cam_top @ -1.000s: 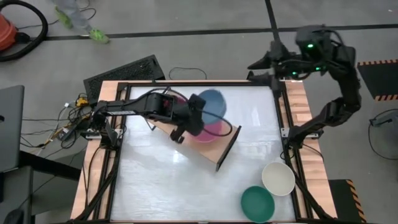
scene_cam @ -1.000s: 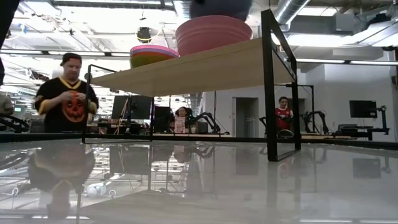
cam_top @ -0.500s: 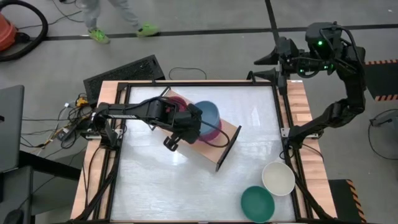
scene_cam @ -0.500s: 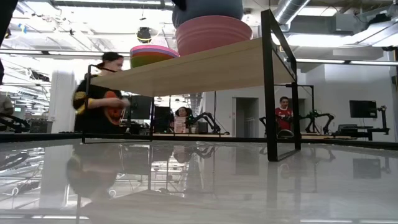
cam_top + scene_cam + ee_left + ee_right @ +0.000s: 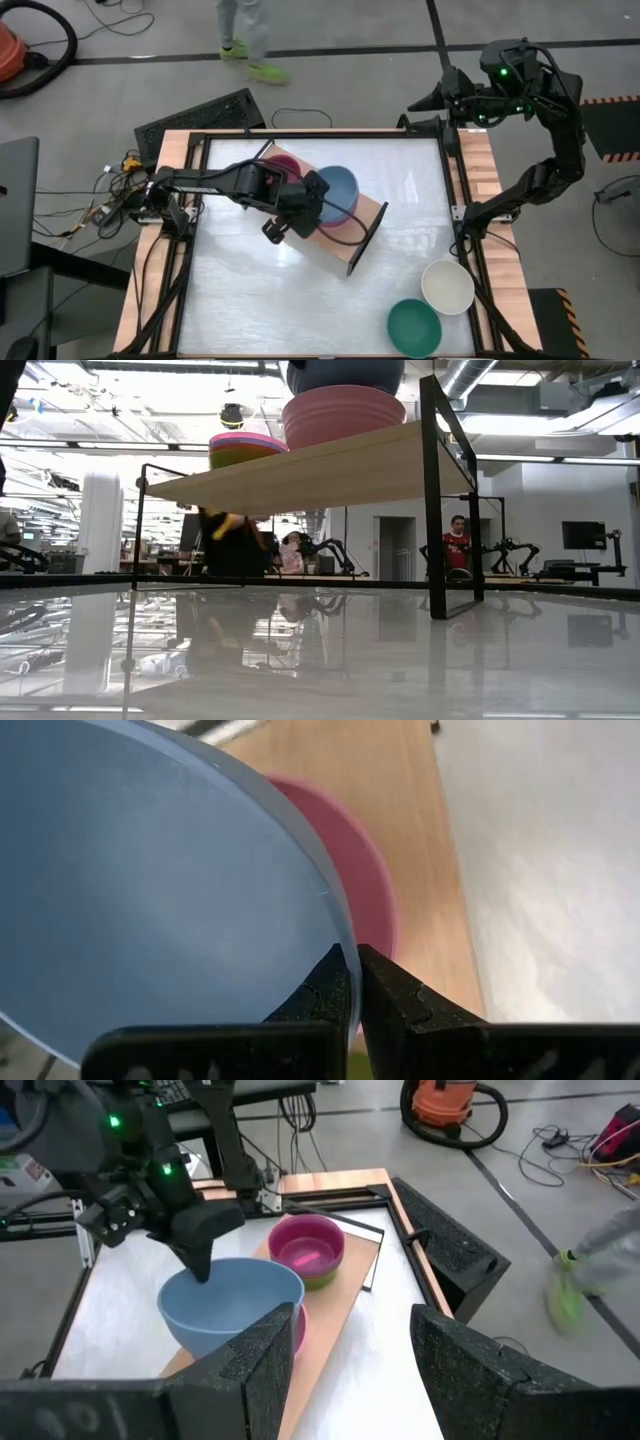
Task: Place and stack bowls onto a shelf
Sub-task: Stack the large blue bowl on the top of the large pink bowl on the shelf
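The grey-blue bowl (image 5: pixel 337 187) is over the pink bowl (image 5: pixel 347 214), which stands on the light-wood shelf (image 5: pixel 366 222). In the low view the grey-blue bowl (image 5: pixel 345 374) sits down into the pink bowl (image 5: pixel 343 416). My left gripper (image 5: pixel 317 188) is shut on the grey-blue bowl's rim. A stack of small bowls with a magenta one on top (image 5: pixel 307 1247) stands on the shelf's far end. My right gripper (image 5: pixel 355 1350) is open and empty, high over the table's far right corner. My left gripper pinches the grey-blue bowl's rim (image 5: pixel 343 935) on the side toward the table's left, one finger inside the bowl and one outside. The fingers (image 5: pixel 201 1258) come from above, pointing down. The bowl is upright, its bottom inside the pink bowl; whether it rests there I cannot tell.
A cream-white bowl (image 5: pixel 447 286) and a dark green bowl (image 5: pixel 414 326) stand on the white tabletop (image 5: pixel 260 290) near its near right corner. The shelf lies slanted across the table's middle. A person walks past beyond the far edge (image 5: pixel 245 30).
My left gripper has carried the grey-blue bowl toward the near edge and down, from above the shelf's far side into the pink bowl, staying shut on its rim. The person behind the table has walked across toward the right.
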`<state>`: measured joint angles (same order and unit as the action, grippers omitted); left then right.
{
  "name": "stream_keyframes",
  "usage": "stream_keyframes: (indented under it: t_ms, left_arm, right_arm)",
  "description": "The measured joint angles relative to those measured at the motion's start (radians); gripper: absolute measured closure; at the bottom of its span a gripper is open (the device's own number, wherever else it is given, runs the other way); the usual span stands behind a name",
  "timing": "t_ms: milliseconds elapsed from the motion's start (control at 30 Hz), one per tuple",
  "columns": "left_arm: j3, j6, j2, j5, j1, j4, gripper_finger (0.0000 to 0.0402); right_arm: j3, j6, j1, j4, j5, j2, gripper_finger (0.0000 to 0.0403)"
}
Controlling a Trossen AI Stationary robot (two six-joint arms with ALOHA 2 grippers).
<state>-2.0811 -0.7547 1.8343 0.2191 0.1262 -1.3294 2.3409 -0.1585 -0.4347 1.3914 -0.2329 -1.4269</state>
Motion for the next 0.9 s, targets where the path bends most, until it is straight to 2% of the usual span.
stream_keyframes:
  t_ms: [200,333,433,700,900]
  left_arm:
    - [0.008,-0.058,0.042,0.01,-0.001,-0.071,0.0401]
    - [0.006,-0.108,0.065,0.093,0.009,-0.076,0.0401]
    - [0.003,-0.121,0.071,0.118,0.008,-0.077,0.0401]
    - [-0.013,-0.132,0.072,0.104,0.009,-0.096,0.04]
    - [-0.066,-0.108,0.071,0.099,0.009,-0.096,0.0368]
  right_arm:
    - [0.0,0.0,0.0,0.0,0.0,0.0,0.0179]
    - [0.0,0.0,0.0,0.0,-0.001,0.0,0.0179]
    - [0.0,0.0,0.0,0.0,-0.001,0.0,0.0179]
    - [0.0,-0.005,0.0,0.001,0.0,0.0,0.0179]
    - [0.0,-0.011,0.0,0.001,0.0,0.0,0.0179]
